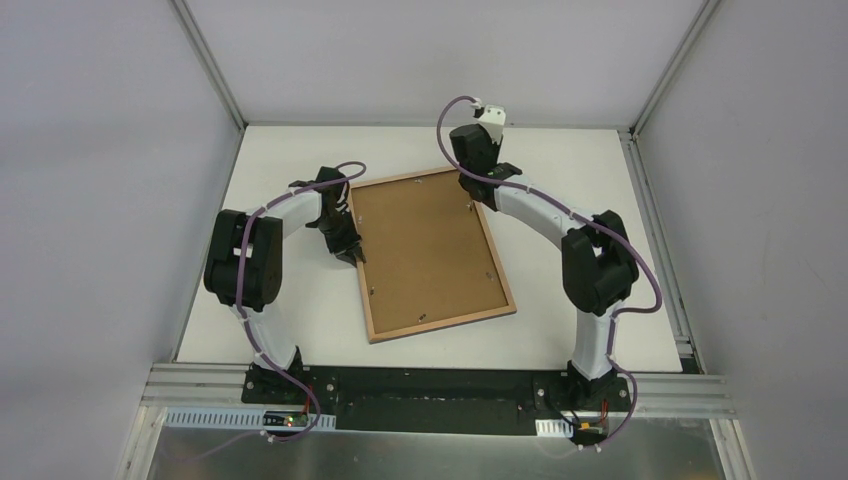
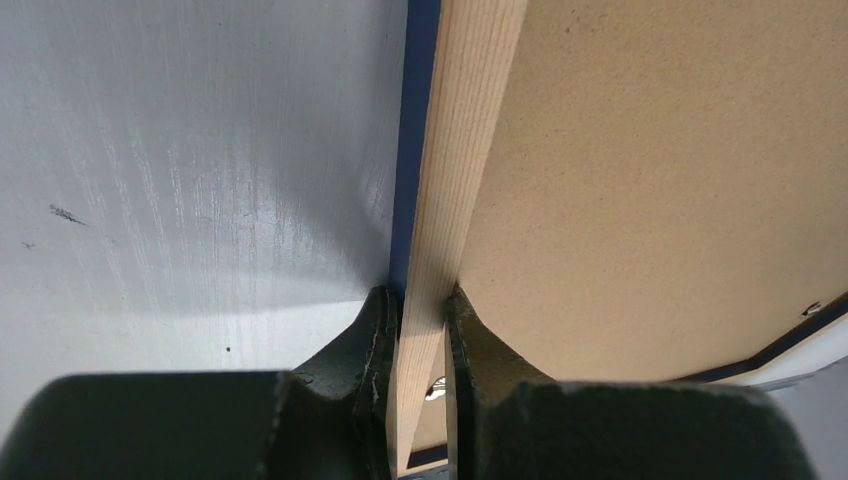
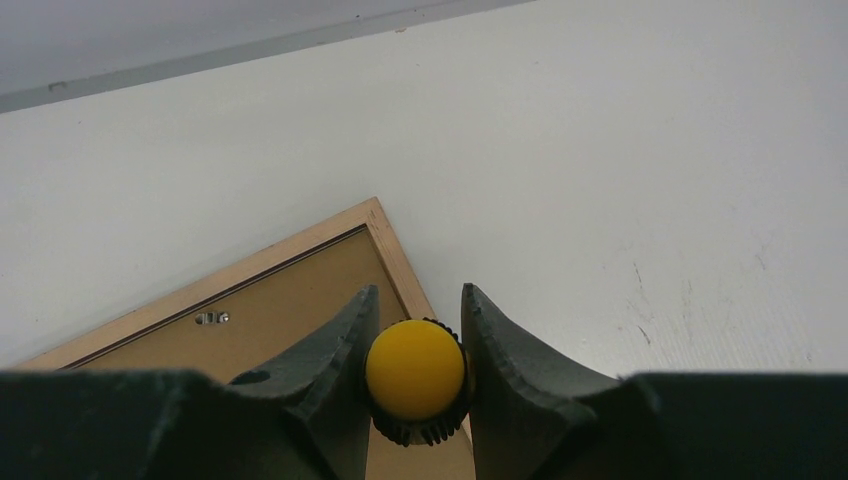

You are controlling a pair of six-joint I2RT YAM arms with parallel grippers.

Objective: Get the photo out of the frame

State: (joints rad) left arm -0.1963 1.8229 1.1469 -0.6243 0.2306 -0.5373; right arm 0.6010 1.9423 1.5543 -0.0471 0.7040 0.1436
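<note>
Left claw (image 2: 420, 300) pinching grained wood frame (image 2: 460, 150) rim, right claw (image 3: 418, 292) gripping yellow knob (image 3: 414, 368)

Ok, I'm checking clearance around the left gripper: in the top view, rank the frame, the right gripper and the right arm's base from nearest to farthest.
1. frame: its left rim is clamped in the left gripper.
2. right gripper: at the frame's far right corner, holding a yellow knob.
3. right arm's base: at the near edge, right side.

White table (image 1: 280, 170), grey walls (image 1: 100, 150), aluminium corner rails (image 1: 205, 60).
</note>
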